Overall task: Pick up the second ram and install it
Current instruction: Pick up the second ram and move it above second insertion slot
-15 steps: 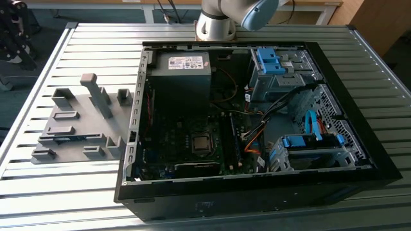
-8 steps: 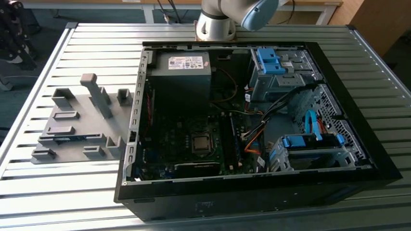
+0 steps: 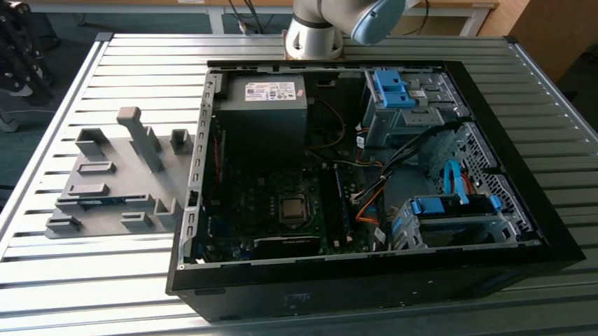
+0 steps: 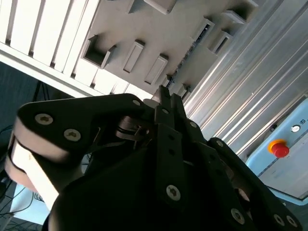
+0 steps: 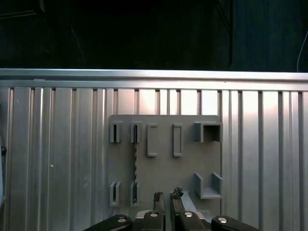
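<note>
The second ram (image 5: 135, 166) stands on its thin edge in the grey holder plate (image 5: 163, 171), held at each end by a pair of slotted blocks (image 5: 135, 133). In the exterior view the holder plate (image 3: 112, 189) lies on the slatted bench (image 3: 140, 63) at the exterior view's left, just beside the open computer case (image 3: 374, 280).

The pincer (image 5: 166, 196) hangs over the plate, well above it and off to one side of the stick rather than over it. It carries nothing. In the second wrist view the pincer (image 4: 168, 96) looks closed tip to tip, though the first wrist view leaves a sliver of dark between the tips, so they may be only nearly together.

The likely trouble lies in alignment. With the tips drawn in and out of line with the board, a descent from here would probably put a fingertip on the ram's top edge or on a block, pushing the board askew in its slots or shifting the whole plate on the bench. A grip taken off-centre on so thin a board could let it tilt. Inside the case, loose cables (image 3: 372, 183) run close to the motherboard and could foul a tilted stick on its way in.
</note>
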Action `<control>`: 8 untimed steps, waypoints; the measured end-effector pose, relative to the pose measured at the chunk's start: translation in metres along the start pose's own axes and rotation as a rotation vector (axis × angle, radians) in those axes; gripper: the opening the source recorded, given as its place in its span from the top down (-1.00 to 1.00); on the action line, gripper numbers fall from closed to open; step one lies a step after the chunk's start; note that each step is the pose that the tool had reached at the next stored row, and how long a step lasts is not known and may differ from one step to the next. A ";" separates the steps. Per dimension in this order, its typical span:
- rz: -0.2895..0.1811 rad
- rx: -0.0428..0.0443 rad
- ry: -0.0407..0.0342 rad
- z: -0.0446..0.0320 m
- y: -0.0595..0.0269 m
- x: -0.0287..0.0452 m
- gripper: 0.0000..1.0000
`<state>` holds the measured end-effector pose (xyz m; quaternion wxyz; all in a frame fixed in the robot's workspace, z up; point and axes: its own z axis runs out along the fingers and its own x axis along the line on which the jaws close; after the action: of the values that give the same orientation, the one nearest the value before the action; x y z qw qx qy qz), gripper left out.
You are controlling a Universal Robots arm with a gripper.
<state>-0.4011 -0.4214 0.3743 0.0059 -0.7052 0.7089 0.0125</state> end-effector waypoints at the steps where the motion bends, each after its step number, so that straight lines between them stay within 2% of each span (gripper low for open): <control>1: 0.000 0.0000 0.0000 0.0010 0.0000 0.0004 0.67; 3: 0.000 0.0000 0.0000 0.0038 0.0000 0.0014 0.42; 4: 0.000 0.0000 0.0000 0.0056 0.0000 0.0019 0.42; 5: -0.001 0.0000 0.0000 0.0073 -0.0001 0.0024 0.29; 8: -0.001 0.0000 0.0000 0.0129 -0.0001 0.0036 0.29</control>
<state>-0.4012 -0.4247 0.3614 0.0059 -0.7056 0.7085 0.0125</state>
